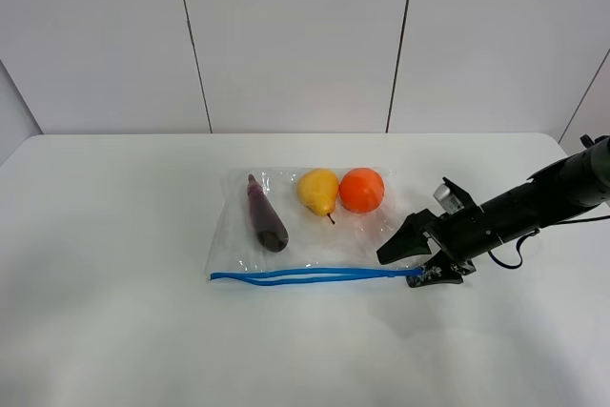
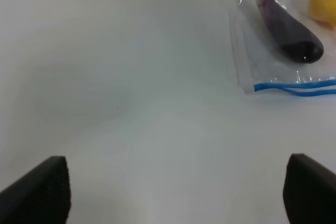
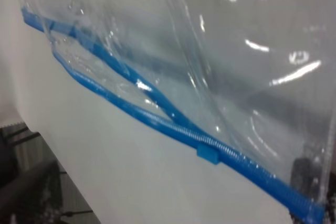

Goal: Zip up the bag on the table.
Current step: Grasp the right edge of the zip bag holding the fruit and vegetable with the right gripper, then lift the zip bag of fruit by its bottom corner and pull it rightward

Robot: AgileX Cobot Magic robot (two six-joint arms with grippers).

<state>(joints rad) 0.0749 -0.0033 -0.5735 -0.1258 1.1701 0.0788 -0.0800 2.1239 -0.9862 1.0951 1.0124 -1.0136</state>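
Nearest the high camera ran the blue zipper strip (image 1: 305,275), the side of the bag (image 1: 315,250) that faced the near edge of the table (image 1: 114,312). I saw its two blue tracks lying slightly apart along most of their length and meeting at both ends. The bag itself lay flat around the middle of the tabletop, a little toward the right edge. Through the clear plastic I could make out a purple eggplant (image 1: 267,216) on the side toward the left edge, with a yellow pear (image 1: 319,191) and an orange (image 1: 362,189) touching each other along the side toward the far edge. My right gripper (image 1: 405,269) reached in from the right edge and sat at the right end of the strip, against the bag's corner. Its jaws had not yet closed on the plastic. Its wrist camera showed the strip very close, with a small blue tab (image 3: 208,153) on it where the parted tracks came together. My left gripper (image 2: 176,190) hung over bare table toward the left edge, its jaws spread wide and holding nothing, well apart from the bag.
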